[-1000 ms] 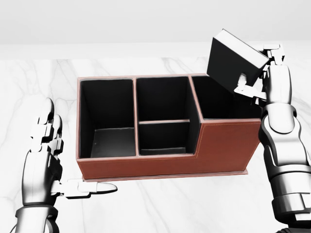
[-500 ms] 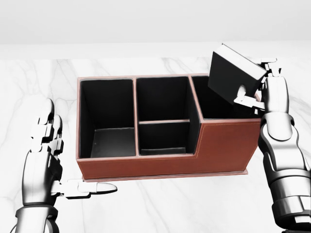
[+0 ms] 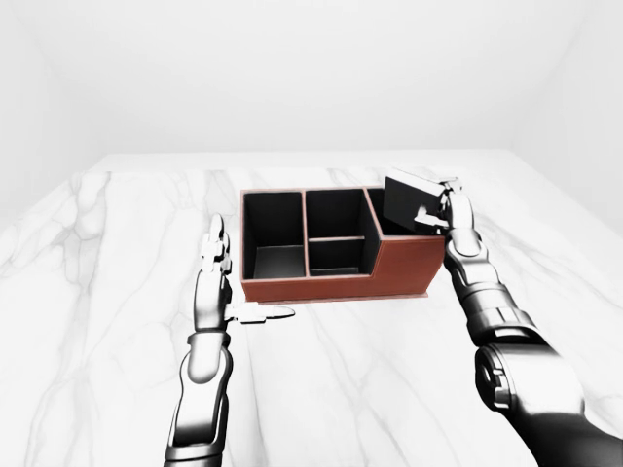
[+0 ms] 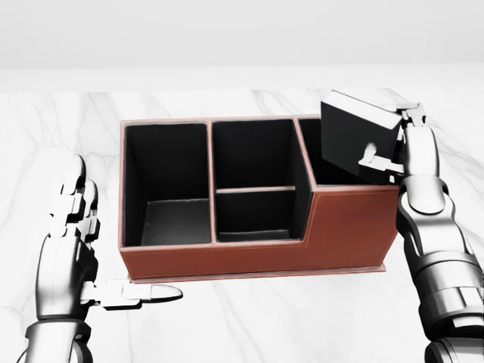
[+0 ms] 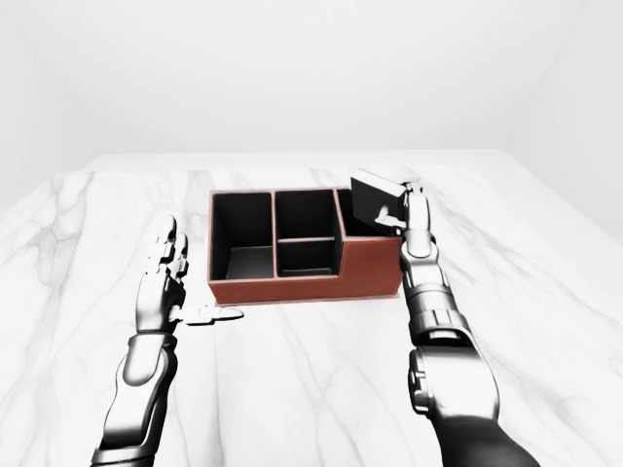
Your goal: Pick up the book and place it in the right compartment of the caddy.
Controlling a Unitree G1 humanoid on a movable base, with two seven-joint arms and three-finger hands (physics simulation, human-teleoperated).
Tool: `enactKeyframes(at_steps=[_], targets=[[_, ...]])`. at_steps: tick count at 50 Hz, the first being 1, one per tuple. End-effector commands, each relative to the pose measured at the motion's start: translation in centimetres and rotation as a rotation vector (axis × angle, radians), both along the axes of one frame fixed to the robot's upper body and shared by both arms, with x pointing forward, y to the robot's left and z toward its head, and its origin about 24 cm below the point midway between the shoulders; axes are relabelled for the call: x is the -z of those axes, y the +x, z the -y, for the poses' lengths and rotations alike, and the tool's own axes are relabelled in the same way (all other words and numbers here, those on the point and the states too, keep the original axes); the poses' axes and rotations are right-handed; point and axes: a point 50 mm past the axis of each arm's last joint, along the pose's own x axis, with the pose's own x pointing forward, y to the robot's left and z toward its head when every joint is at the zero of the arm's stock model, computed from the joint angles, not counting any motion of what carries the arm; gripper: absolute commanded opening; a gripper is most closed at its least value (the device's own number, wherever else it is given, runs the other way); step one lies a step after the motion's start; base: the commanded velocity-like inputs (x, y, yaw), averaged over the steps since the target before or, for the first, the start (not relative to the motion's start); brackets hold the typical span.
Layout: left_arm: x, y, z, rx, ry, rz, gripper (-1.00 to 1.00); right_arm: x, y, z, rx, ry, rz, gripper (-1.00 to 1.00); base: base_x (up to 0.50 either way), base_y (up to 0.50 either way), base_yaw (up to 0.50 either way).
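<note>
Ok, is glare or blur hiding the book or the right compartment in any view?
No blur or glare in any view. Head view: the book and the caddy interior are both black, so the book's lower edge merges with the right compartment; the right robot hand stays distinct. Left-eye view: the book is smaller, sharp.

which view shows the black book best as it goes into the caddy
The head view: the black rectangular book looms large there, tilted, its lower part inside the right compartment of the reddish-brown leather caddy, gripped by the right hand. The two eye views show the same book small and distant.
</note>
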Motion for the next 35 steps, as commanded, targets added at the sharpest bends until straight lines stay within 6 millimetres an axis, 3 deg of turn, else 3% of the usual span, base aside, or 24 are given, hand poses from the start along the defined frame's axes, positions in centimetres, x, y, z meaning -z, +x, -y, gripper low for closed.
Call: enactKeyframes(at_steps=[1, 35], targets=[[0.01, -0.06, -0.04, 0.003, -0.001, 0.0, 1.0, -1.12, 0.44, 0.12, 0.016, 0.052, 0.034, -1.0, 0.0, 0.0, 0.0], [-0.08, -0.13, 0.02, 0.004, 0.0, 0.003, 1.0, -0.87, 0.38, -0.11, 0.008, 0.036, 0.027, -1.0, 0.0, 0.0, 0.0]])
